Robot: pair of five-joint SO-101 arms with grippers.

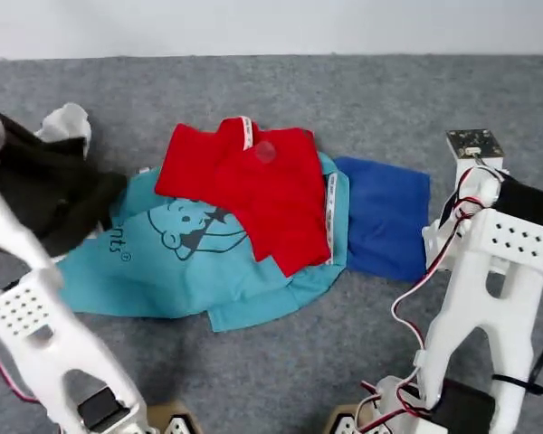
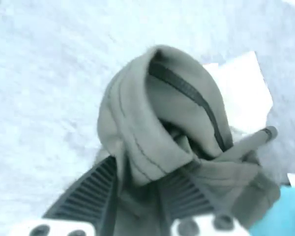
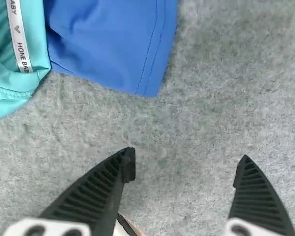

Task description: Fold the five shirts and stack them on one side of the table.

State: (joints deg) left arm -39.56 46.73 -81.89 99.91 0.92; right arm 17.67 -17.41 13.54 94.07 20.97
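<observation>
My left gripper [image 2: 137, 184] is shut on a bunched dark grey shirt [image 2: 162, 123], which hangs lifted at the table's left [image 1: 45, 190]. Beside it lies a white shirt [image 1: 68, 122], also seen past the grey cloth [image 2: 241, 93]. In the middle, a red shirt [image 1: 253, 190] lies spread over a teal printed shirt [image 1: 172, 262]. A blue shirt [image 1: 385, 217] lies flat to their right. My right gripper [image 3: 187, 179] hovers open over bare carpet, just short of the blue shirt's [image 3: 113, 39] corner, with nothing between its fingers.
Grey carpet [image 1: 344, 362] covers the table. The left arm [image 1: 36, 334] stands at the near left and the right arm [image 1: 489, 271] at the near right, with red and white cables. The teal shirt's hem [image 3: 14, 64] overlaps the blue one.
</observation>
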